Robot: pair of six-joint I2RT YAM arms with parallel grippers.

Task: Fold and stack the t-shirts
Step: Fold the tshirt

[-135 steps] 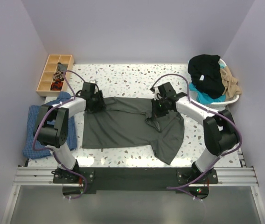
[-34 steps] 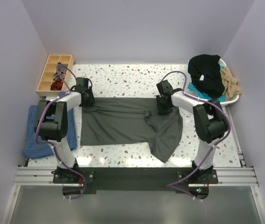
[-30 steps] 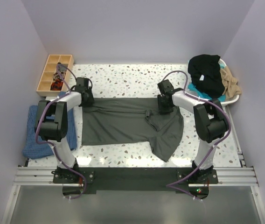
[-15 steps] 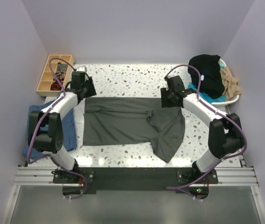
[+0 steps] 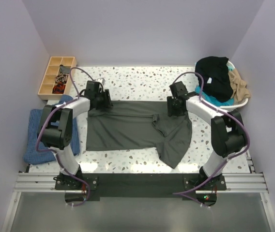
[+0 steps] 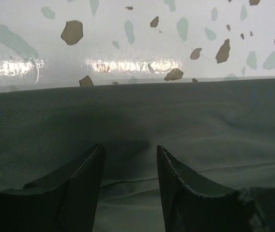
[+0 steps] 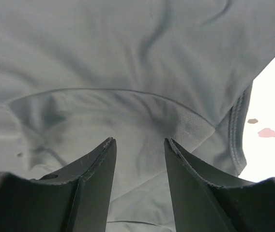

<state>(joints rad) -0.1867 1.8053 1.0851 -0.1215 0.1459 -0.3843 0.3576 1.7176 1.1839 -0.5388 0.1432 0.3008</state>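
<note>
A charcoal-grey t-shirt (image 5: 128,128) lies spread across the middle of the table, its far edge straight and its right part creased and folded over itself. My left gripper (image 5: 101,100) hovers at the shirt's far left corner. In the left wrist view it (image 6: 129,147) stands open over the cloth (image 6: 200,116) just inside that edge, nothing between its fingers. My right gripper (image 5: 176,106) sits over the far right corner. The right wrist view shows it (image 7: 140,141) open above wrinkled cloth (image 7: 128,58). Black (image 5: 215,75), tan (image 5: 239,87) and teal (image 5: 209,99) t-shirts are heaped at the far right.
The heap sits in a white basket (image 5: 242,102) at the far right corner. A wooden compartment box (image 5: 56,76) stands at the far left, with a blue towel (image 5: 33,140) on the table's left edge. Purple walls close in the table on three sides.
Half a second ago both grippers were just beyond the shirt's far edge; they have since come nearer, onto the far corners. The right jaws have widened. The shirt's far edge lies straighter than several seconds ago.
</note>
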